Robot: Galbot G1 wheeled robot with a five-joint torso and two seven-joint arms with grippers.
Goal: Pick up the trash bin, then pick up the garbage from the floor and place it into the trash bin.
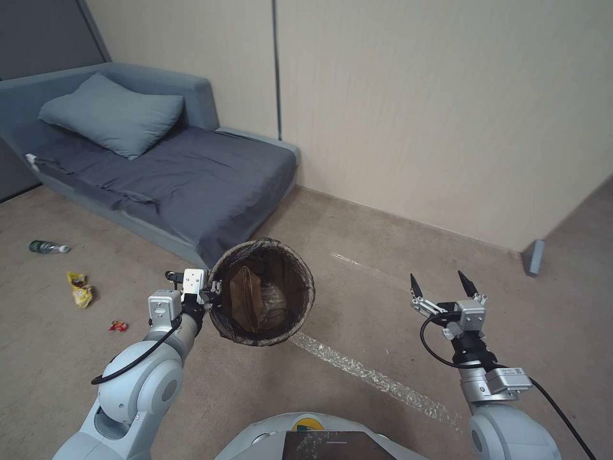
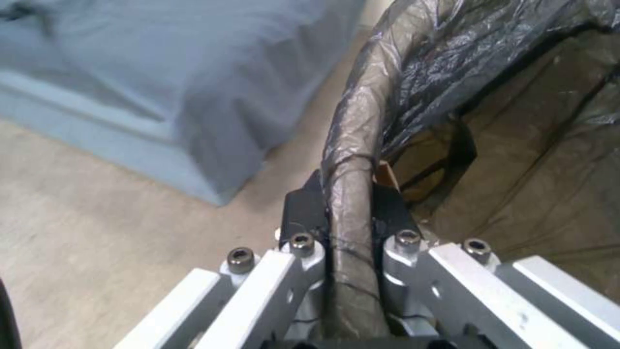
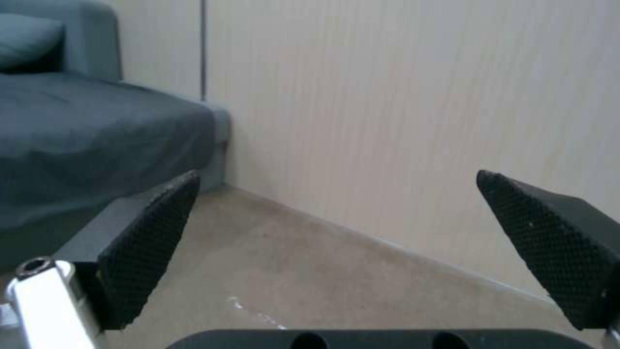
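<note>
Head view: trash bin [image 1: 262,292] held off the floor, litter lying on the carpet.
Largest, a grey sofa bed [image 1: 159,172] sits beyond the left gripper [image 1: 214,295], which is clenched on the bin's bag-covered rim; a tan paper bag [image 1: 246,299] lies inside. The right gripper [image 1: 444,285] hangs with fingers spread, grasping nothing. Beyond and outward from the left gripper lie a green bottle [image 1: 46,246], yellow wrapper [image 1: 80,289] and red wrapper [image 1: 118,326].

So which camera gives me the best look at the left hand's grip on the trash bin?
The left wrist view: the left hand is shut on the bag-covered rim of the trash bin, one finger on each side. The head view shows the whole trash bin held up at its rim, the grip small. The right wrist view faces the wall.
</note>
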